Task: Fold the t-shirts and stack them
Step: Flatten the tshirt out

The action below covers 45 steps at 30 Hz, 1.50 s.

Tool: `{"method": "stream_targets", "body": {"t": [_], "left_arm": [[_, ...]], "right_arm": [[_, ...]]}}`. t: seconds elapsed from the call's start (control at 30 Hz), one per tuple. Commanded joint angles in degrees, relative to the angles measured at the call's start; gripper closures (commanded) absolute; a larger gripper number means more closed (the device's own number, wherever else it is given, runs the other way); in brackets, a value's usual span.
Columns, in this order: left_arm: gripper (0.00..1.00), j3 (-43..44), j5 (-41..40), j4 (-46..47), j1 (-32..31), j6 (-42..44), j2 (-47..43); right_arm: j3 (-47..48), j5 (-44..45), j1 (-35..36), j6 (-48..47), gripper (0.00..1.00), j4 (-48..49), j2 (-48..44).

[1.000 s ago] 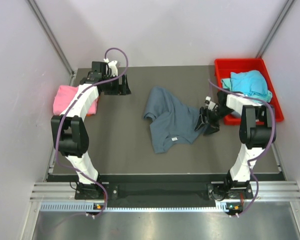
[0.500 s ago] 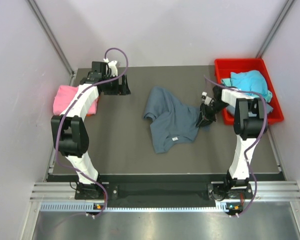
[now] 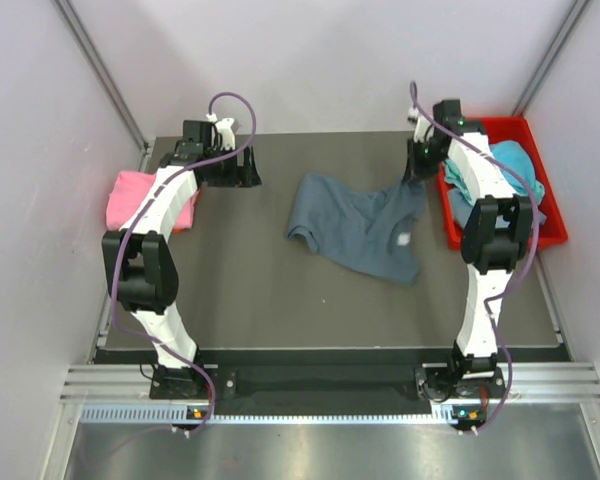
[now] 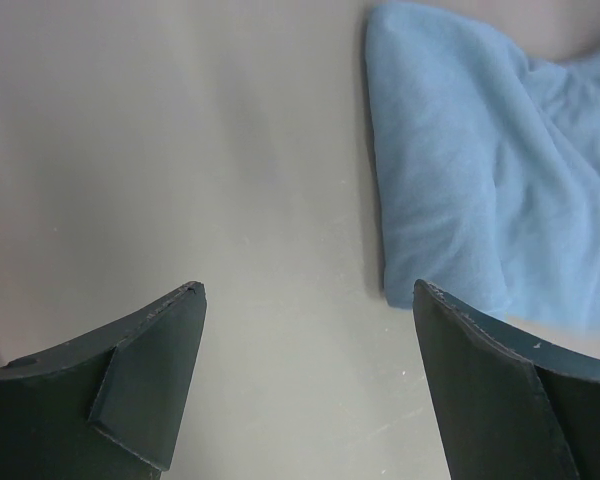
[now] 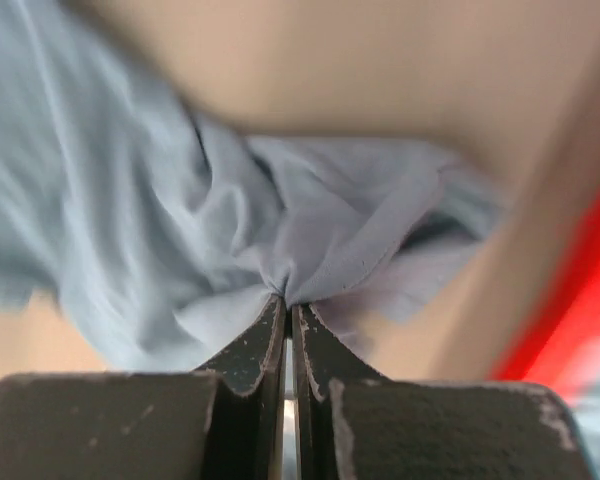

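Jaws, right gripper (image 5: 288,302): clamped on a bunched corner of the blue-grey t-shirt (image 3: 360,228).
Jaws, left gripper (image 4: 308,295): spread wide, empty.
Blue-grey t-shirt: mid-table, right corner raised beside the red bin (image 3: 500,122).

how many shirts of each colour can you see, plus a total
blue-grey shirt: 2
pink shirt: 1
turquoise shirt: 1
total: 4 in view; whether the red bin hides more under the turquoise one cannot be told
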Motion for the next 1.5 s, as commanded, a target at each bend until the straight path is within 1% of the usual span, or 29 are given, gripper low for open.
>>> {"method": "stream_targets", "body": {"t": [0.0,0.03,0.07,0.1,0.13,0.17,0.2,0.23,0.3,0.33,0.37,0.4,0.43,0.57,0.63,0.67,0.7,0.73,0.77,0.8,0.87,1.0,1.07,1.2,1.3,1.33,1.4,1.43,1.47], "left_arm": [[0.11,3.0,1.06,1.32,-0.06,-0.54,0.91],[0.11,3.09,1.07,1.4,-0.06,-0.63,0.91],[0.11,3.35,1.07,1.49,-0.15,-0.63,1.0],[0.11,3.44,1.07,1.49,-0.07,-0.63,1.0],[0.11,3.44,1.07,1.49,-0.06,-0.63,1.0],[0.11,3.44,0.98,1.58,-0.06,-0.63,0.91],[0.11,3.44,0.98,1.49,-0.06,-0.63,0.91],[0.11,3.35,0.98,1.4,-0.06,-0.72,0.65],[0.11,3.09,0.89,1.49,-0.06,-0.72,0.48],[0.11,3.0,0.98,1.49,-0.06,-0.72,0.47],[0.11,2.82,0.89,1.49,-0.06,-0.72,0.39],[0.11,2.82,0.8,1.49,-0.06,-0.89,0.3],[0.11,2.74,0.8,1.58,-0.06,-0.89,0.3],[0.11,2.38,1.06,1.58,-0.06,-0.98,0.12],[0.11,2.38,1.06,1.58,-0.06,-0.98,0.12],[0.11,2.47,0.98,1.49,-0.06,-0.98,0.12],[0.11,2.47,1.33,1.49,-0.06,-1.07,0.21],[0.11,2.47,1.42,1.49,-0.06,-1.16,0.3],[0.11,2.56,1.5,1.49,-0.06,-1.16,0.3],[0.11,2.65,1.59,1.49,-0.06,-1.07,0.38],[0.11,2.82,1.68,1.58,0.02,-1.16,0.56],[0.11,3.35,2.56,1.58,0.02,-1.25,1.17],[0.11,3.96,3.0,1.4,0.02,-0.98,1.7],[0.11,4.67,3.44,1.05,-0.06,-0.98,2.67],[0.11,4.93,3.88,0.53,-0.06,-0.72,3.28],[0.11,4.93,3.97,0.44,-0.15,-0.63,3.55],[0.11,5.02,4.32,0.17,-0.06,-0.54,3.81],[0.11,5.11,4.49,0.09,-0.06,-0.45,4.07],[0.11,5.28,4.58,0.0,-0.06,-0.28,4.25]], "right_arm": [[15.8,7.93,1.45,-5.53,1.0,-1.16,3.35],[23.23,8.81,2.07,-7.11,1.0,-2.4,6.76],[25.74,9.25,3.73,-8.08,1.0,-3.2,8.1],[27.34,9.61,4.79,-9.39,1.0,-4.25,8.81],[27.44,9.96,6.36,-12.98,1.0,-4.61,9.16],[26.4,10.4,10.04,-15.01,1.0,-5.31,8.91],[24.56,10.84,12.16,-16.86,1.0,-6.45,8.29],[19.58,10.23,16.44,-19.92,1.0,-7.33,6.64],[14.02,8.48,20.86,-23.27,1.0,-11.0,4.96],[9.38,5.07,22.97,-24.6,1.0,-12.6,3.73],[7.42,2.86,26.56,-25.92,1.0,-14.61,3.28],[5.4,1.36,28.25,-26.54,1.0,-17.42,2.76],[1.64,-1.7,30.7,-26.72,1.0,-18.23,1.79],[-4.63,-4.89,32.49,-24.27,0.99,-17.54,-0.06],[-5.17,-2.8,31.78,-22.42,0.92,-16.13,0.11],[-5.08,-2.35,29.87,-21.55,0.75,-15.61,0.11],[-4.82,-2.34,28.63,-19.1,0.67,-14.56,-0.06],[-3.51,-2.6,27.23,-17.68,0.62,-14.2,-0.15],[-3.06,-2.78,24.08,-16.19,0.56,-13.67,-0.32],[-2.97,-2.7,22.74,-15.13,0.53,-11.93,-1.02],[-2.62,0.81,20.19,-15.12,0.49,-10.86,-2.96],[-2.26,1.79,16.32,-15.47,0.47,-11.64,-4.89],[-4.46,1.0,13.78,-15.04,0.47,-11.47,-6.38],[-10.51,-4.09,8.94,-13.1,0.47,-11.56,-8.49],[-16.93,-11.2,4.72,-12.84,0.46,-13.14,-10.16],[-20.77,-15.92,2.19,-12.92,0.46,-13.49,-10.95],[-25.01,-20.69,-0.64,-12.23,0.46,-13.75,-11.57],[-29.03,-23.84,-3.0,-12.05,0.46,-13.67,-11.66],[-30.64,-24.4,-3.28,-12.31,0.46,-13.49,-11.75]]}}
